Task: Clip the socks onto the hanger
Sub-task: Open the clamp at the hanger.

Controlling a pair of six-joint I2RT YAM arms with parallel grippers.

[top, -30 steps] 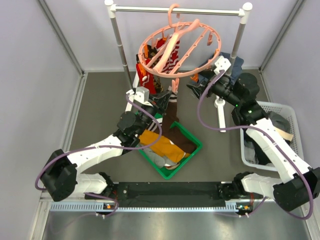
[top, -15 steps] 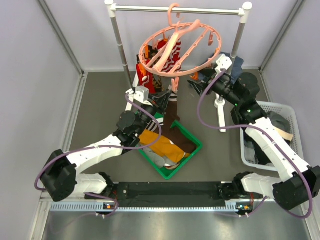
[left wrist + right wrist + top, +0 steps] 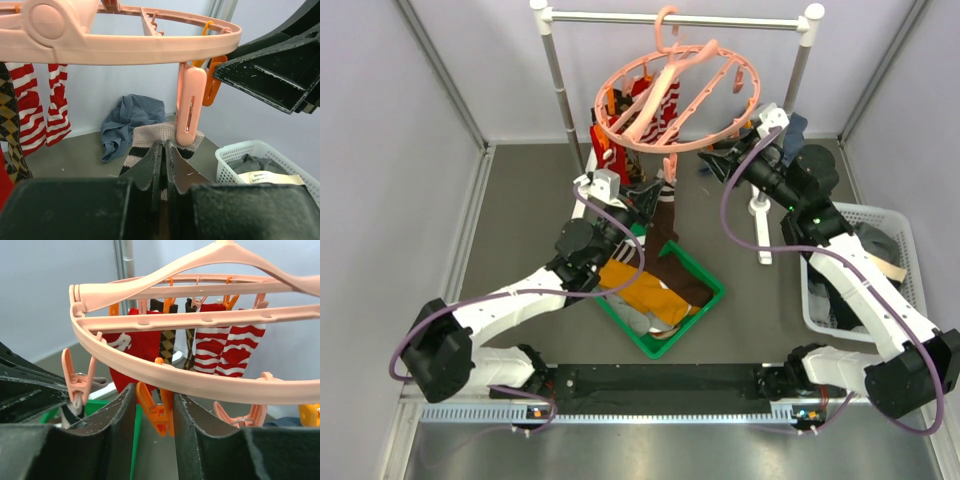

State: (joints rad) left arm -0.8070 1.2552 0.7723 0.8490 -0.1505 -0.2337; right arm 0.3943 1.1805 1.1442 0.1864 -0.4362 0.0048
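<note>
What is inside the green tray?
A mustard orange sock, a dark brown sock and pale grey fabric lie in the green tray. The left arm overlaps its far-left side; anything beneath is hidden.

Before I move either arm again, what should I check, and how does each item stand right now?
1. Left gripper shut on the dark brown sock: ok.
2. Right gripper closed around the orange clip: ok.
3. Orange clip's mouth squeezed open: cannot tell.
4. Sock cuff lined up under that orange clip: not ok, it sits at the neighbouring pink clip.
5. Hanger hooked on the rail: ok.
</note>
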